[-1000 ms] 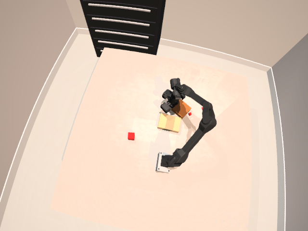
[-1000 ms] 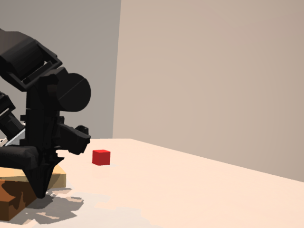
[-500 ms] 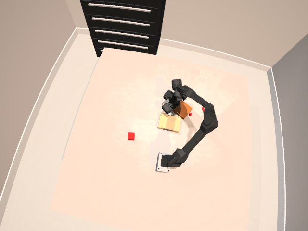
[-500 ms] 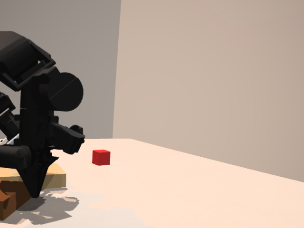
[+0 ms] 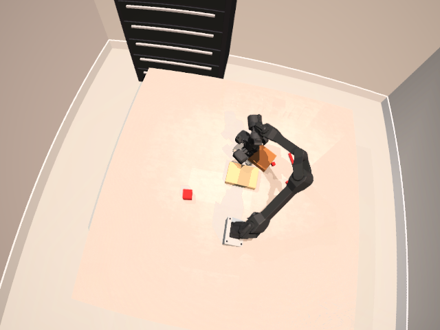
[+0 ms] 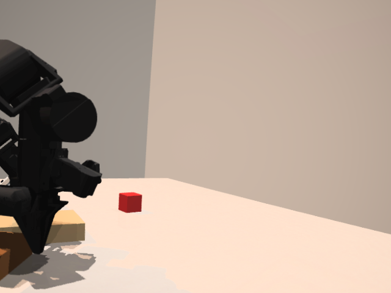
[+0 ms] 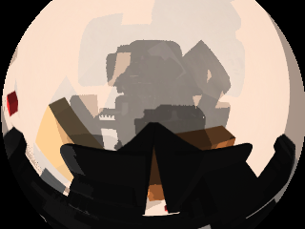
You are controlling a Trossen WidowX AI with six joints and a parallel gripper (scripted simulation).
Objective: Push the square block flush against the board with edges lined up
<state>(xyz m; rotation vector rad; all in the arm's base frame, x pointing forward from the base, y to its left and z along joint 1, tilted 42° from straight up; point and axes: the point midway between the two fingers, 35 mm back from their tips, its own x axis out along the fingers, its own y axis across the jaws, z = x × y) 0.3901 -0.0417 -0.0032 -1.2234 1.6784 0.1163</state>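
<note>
The square block, orange [image 5: 267, 157] [image 6: 3, 263] [image 7: 222, 139], lies flat and turned at an angle to the board. The board, a yellow rectangle [image 5: 232, 174] [image 6: 69, 232] [image 7: 51, 138], lies flat just below-left of it in the top view. One corner of the board is very close to the block's lower-left side there; whether they touch cannot be told. No whole side of the block lies along the board. My gripper [image 5: 248, 162] [image 6: 38, 252] [image 7: 153, 127] is shut and empty, pointing down low by the block's left part. The arm hides some of the block; contact is unclear.
A red cube [image 5: 187, 194] [image 6: 129, 202] [image 7: 12, 104] stands left of the board in the top view. A small red piece [image 5: 273, 163] lies right beside the block, and a red bar [image 5: 291, 157] farther right, partly behind the arm. A black cabinet [image 5: 177, 38] stands behind.
</note>
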